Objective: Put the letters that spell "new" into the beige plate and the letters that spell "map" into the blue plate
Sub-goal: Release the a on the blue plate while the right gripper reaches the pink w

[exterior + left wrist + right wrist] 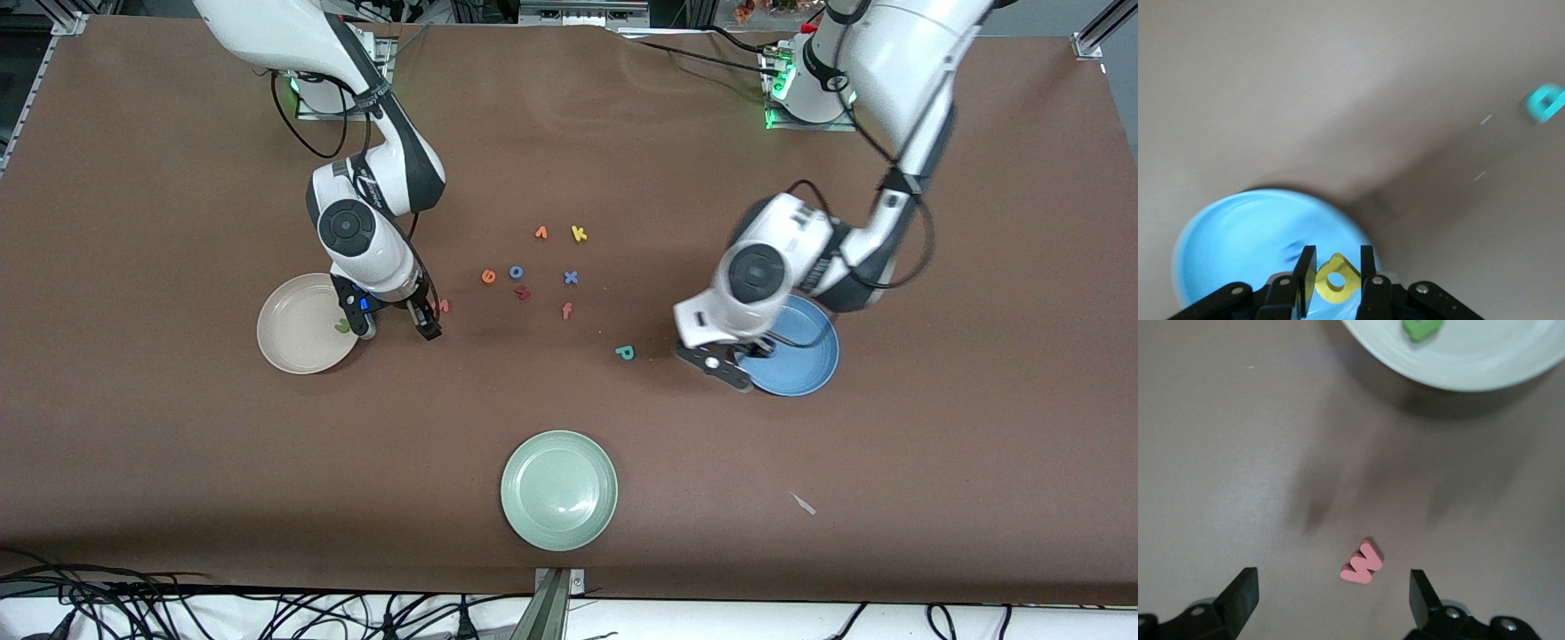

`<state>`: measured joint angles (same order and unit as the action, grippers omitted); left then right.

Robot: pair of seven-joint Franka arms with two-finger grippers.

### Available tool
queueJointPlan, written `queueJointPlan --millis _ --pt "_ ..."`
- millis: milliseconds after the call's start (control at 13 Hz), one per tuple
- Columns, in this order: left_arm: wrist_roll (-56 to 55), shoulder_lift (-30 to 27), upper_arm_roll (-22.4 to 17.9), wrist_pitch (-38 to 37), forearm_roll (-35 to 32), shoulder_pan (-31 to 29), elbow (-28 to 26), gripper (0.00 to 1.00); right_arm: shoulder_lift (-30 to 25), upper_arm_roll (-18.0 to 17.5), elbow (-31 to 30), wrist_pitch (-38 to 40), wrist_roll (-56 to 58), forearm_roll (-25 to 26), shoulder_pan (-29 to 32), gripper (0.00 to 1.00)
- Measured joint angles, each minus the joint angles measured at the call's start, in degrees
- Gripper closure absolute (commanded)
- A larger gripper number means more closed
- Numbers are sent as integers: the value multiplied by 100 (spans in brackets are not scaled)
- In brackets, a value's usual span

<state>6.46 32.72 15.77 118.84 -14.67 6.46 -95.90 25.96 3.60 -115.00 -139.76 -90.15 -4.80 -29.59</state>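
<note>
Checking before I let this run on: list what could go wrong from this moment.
1. The left gripper is shut on the yellow a at the blue plate's rim; released here, the a may land on the table.
2. The open right gripper straddles the pink w, which lies askew to the fingers; closing may push it aside.
3. The teal p lies near the left arm's path and could be swept off.

My desk (178, 462) wore a plain brown cover under even light. Black cables (178, 604) lay tangled along its white front edge, and metal framing (1098, 31) showed at its corners.
</note>
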Motion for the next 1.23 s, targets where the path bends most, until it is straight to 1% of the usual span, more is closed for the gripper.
queueJointPlan --millis 77,154,231,386,540,694,848,1003,1157,1234 --pt "687 -13 1 -30 51 -310 -5 63 30 -3 0 -73 -389 0 -9 0" --pt "1223 -9 2 -34 75 -563 -27 1 53 -4 0 -98 -662 0 -22 0" --pt "1529 -5 3 -37 152 -722 -57 0 69 -4 0 -105 -837 0 -37 0" --pt "1658 -3 14 -42 512 -772 -118 0 84 -7 -5 -121 -1038 0 -69 1" --pt "1650 -3 54 -42 719 -742 -142 0 144 -9 -18 -181 -1098 0 -98 1" --pt "1371 -4 93 -40 905 -689 -119 0 281 -9 -48 -373 -1114 0 -125 2" --pt "546 -3 124 -28 1051 -457 -60 0 377 -8 -67 -518 -1119 0 -131 6" --pt "-605 60 143 -7 1059 -6 45 0 400 -8 -164 -770 -1120 0 -131 8" --pt "-1523 290 145 52 1059 477 331 0 414 -9 -284 -994 -1120 0 -142 9" --pt "-1894 450 144 103 1059 618 533 0 419 -11 -309 -1030 -1120 0 -160 13"
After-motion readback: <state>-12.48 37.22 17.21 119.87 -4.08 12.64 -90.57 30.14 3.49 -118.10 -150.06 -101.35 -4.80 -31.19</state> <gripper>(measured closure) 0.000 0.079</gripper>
